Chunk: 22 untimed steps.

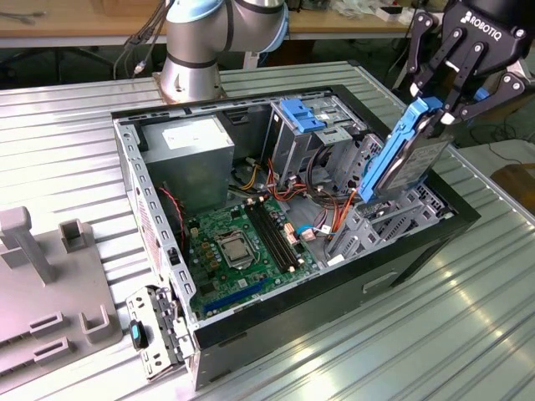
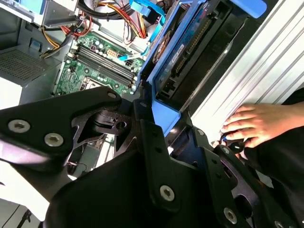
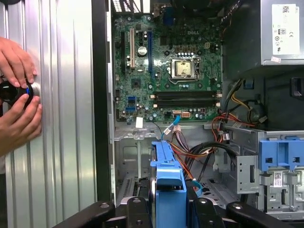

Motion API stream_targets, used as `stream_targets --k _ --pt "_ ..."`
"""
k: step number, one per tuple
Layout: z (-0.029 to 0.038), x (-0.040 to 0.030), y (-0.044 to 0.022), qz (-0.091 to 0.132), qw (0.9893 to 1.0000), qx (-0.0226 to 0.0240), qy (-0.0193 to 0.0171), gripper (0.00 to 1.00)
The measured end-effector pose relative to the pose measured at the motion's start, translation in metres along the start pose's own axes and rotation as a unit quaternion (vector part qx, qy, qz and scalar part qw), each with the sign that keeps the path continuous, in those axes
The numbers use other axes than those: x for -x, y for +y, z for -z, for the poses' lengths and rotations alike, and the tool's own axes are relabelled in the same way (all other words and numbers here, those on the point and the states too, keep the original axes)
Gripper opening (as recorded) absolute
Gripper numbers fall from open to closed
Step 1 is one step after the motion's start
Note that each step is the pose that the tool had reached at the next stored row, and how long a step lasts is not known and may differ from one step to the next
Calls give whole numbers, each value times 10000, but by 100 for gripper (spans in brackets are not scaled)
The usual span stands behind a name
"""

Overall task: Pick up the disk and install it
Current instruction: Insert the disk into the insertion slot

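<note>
Lining the blue rails up with the grey bay (image 1: 372, 224) looks the thing to get right, keeping the orange cables (image 1: 337, 219) clear. The gripper (image 1: 440, 110) is closed on the upper end of the disk (image 1: 407, 159), which hangs steeply tilted, lower end inside the computer case (image 1: 368, 288). The wrist (image 1: 493, 21) sits above the case's edge at the exterior view's right

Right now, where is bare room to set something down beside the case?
Bare table runs along the case's side wall, toward the exterior view's lower right, and beyond its upper-left corner. Crowded: the case interior, the grey fixture at that view's left, and a person's hands around a small black device over the table.
</note>
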State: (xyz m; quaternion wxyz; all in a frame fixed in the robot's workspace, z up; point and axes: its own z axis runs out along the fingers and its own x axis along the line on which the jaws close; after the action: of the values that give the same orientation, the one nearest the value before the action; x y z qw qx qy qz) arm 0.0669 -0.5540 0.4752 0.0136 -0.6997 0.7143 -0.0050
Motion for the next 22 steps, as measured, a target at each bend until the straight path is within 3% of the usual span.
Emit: stream_targets --k 9,22 --pt "-79 -85 -1 -66 10000 -1 1 37" --pt "-170 -102 1 -66 10000 -1 1 37"
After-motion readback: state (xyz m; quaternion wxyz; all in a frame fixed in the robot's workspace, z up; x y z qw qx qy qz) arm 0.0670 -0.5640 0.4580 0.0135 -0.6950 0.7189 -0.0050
